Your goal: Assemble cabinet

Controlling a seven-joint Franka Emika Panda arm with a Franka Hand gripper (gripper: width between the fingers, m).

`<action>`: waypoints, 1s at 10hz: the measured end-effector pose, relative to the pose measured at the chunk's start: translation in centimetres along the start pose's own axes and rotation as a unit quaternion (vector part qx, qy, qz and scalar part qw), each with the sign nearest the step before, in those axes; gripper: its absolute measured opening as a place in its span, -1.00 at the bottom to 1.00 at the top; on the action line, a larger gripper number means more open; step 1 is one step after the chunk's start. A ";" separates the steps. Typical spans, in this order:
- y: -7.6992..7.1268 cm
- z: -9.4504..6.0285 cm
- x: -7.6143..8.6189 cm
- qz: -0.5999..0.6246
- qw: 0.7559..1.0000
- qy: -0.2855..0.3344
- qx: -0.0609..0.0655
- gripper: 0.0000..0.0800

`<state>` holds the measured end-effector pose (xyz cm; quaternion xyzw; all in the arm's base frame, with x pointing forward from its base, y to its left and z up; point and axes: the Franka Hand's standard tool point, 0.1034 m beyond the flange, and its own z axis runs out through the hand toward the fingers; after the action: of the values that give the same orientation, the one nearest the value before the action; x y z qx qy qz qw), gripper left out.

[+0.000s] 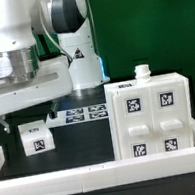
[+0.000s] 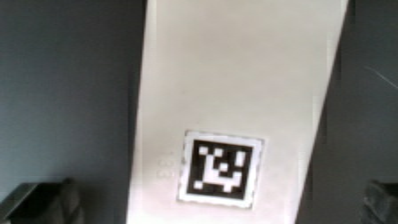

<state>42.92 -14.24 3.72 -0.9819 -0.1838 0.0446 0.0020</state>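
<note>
One arm (image 1: 21,41) hovers over a tagged white panel (image 2: 240,80), jaws apart.

I saw the marker board (image 1: 85,113) lying flat at twelve o'clock on the black table (image 1: 83,148), a green backdrop (image 1: 145,23) beyond.

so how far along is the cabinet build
Done: the cabinet frame stands upright, four tags showing on it. In hand: nothing; the gripper is open over a long white tagged panel. Left: that panel, loose on the table apart from the frame, looks not yet fitted.
</note>
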 end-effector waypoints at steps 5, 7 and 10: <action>-0.2 2.9 -0.2 -0.005 1.000 -0.001 -0.010 0.99; -0.3 3.2 -0.4 -0.006 1.000 -0.004 -0.008 0.99; -0.4 3.3 -0.4 -0.007 1.000 -0.004 -0.008 0.49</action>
<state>42.15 -14.09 0.52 -0.9804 -0.1910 0.0471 -0.0064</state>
